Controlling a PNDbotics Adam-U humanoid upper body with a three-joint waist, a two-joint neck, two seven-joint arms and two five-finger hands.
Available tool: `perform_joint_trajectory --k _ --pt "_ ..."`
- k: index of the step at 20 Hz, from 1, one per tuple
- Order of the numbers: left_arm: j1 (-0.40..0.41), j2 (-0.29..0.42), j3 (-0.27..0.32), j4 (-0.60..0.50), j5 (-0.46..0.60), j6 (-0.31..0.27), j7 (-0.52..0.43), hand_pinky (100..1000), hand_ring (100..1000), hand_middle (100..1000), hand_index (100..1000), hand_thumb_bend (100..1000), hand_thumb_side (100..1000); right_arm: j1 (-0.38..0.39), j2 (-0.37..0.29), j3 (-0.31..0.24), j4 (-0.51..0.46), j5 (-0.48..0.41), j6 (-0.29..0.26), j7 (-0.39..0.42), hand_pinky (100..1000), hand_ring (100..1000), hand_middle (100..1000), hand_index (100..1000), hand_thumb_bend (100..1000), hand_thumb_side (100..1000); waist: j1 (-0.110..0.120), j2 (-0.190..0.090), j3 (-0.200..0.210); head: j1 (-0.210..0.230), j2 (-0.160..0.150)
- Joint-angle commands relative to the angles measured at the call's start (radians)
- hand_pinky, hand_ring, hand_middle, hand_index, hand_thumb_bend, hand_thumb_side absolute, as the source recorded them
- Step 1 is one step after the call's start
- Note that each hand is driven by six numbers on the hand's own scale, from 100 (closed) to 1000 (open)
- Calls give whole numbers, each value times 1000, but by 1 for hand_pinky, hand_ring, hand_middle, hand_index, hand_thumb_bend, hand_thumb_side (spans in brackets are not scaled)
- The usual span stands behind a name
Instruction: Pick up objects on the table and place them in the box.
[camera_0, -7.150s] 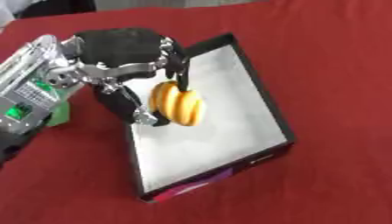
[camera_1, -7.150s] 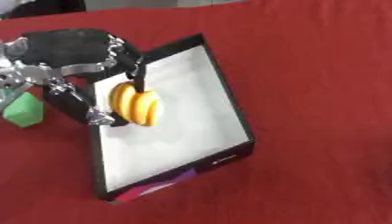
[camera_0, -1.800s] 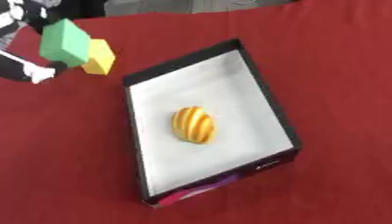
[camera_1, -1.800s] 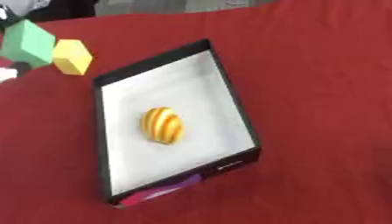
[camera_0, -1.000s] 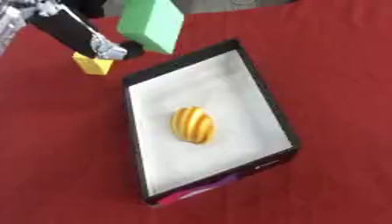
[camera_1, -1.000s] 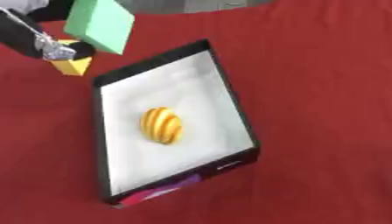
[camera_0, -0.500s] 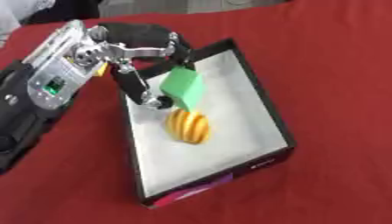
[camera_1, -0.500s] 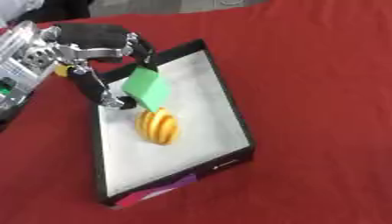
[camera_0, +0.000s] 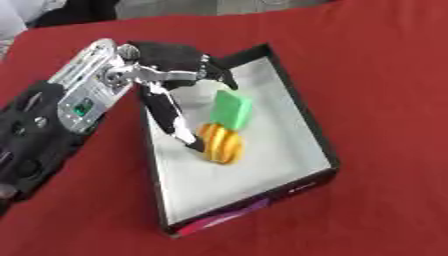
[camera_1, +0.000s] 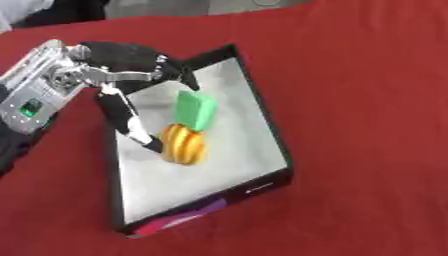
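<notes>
Left hand (camera_0: 166, 75) hung over box (camera_0: 306, 130), fingers spread apart, holding nothing. Green block (camera_0: 230, 110) inside box, just past orange striped ball (camera_0: 220, 144), tilted.

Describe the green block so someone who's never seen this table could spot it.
Start at the black-walled box with the white floor on the red cloth. Inside it, under the fingers of the left hand, sits the green block, against the top of a yellow-and-orange striped rounded object. It is the only green, flat-sided thing in the box.
</notes>
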Motion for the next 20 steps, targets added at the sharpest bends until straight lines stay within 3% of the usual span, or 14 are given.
perform_joint_trajectory --k 1,6,10,15,20 --pt "-10 14 53 -42 22 24 28 868 858 852 930 637 540 4 -17 -2 -16 9 0 3 966 1000 725 808 100 482 2 -42 4 4 -1" --pt "10 71 143 -151 151 88 65 840 844 838 918 483 432 9 -14 -2 -16 16 4 -3 966 1000 725 808 100 484 3 -44 14 -1 -1" --pt "69 157 248 -226 285 178 135 814 829 823 902 320 380 10 -14 -6 -16 17 5 -11 966 1000 725 808 100 485 4 -44 23 -10 3" --pt "202 269 384 -229 388 273 254 804 825 813 883 289 379 12 -5 -8 -16 24 4 -14 966 1000 725 808 100 479 -3 -35 34 -52 5" --pt "289 341 469 -154 418 301 331 800 824 807 869 293 396 15 22 -4 -16 48 7 -15 966 1000 724 807 100 475 -18 -18 43 -63 -3"
